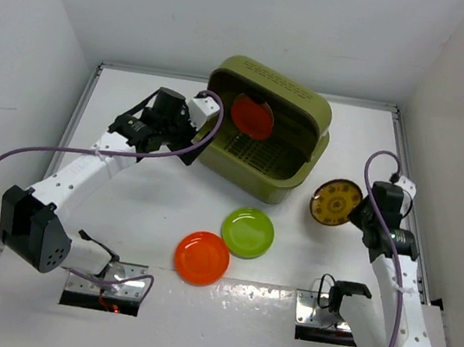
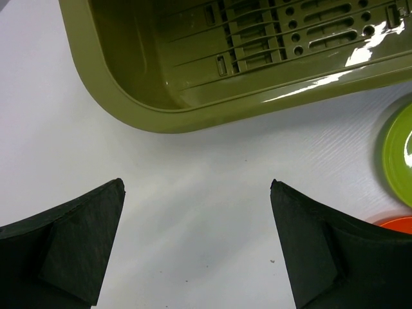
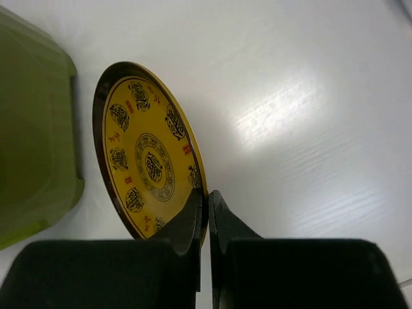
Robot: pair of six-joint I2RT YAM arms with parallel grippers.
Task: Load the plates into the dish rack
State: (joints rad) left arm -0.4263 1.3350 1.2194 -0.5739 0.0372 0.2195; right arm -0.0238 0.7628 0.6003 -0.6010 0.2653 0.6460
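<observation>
Right end effector [image 3: 207, 193] pinches brown plate [image 3: 145, 164]; left end effector [image 2: 197, 183] gapes beside dish rack [image 2: 161, 109]

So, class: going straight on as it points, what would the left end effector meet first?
Probably the dish rack's outer wall at its rounded corner, straight ahead of the open left end effector. Only table surface lies between; depth is unclear, so it might touch that first.

The right pincer [image 3: 207, 199] pinches the golden plate [image 3: 145, 161] by its rim. The dish rack [image 3: 32, 129] lies at 9 o'clock.
</observation>
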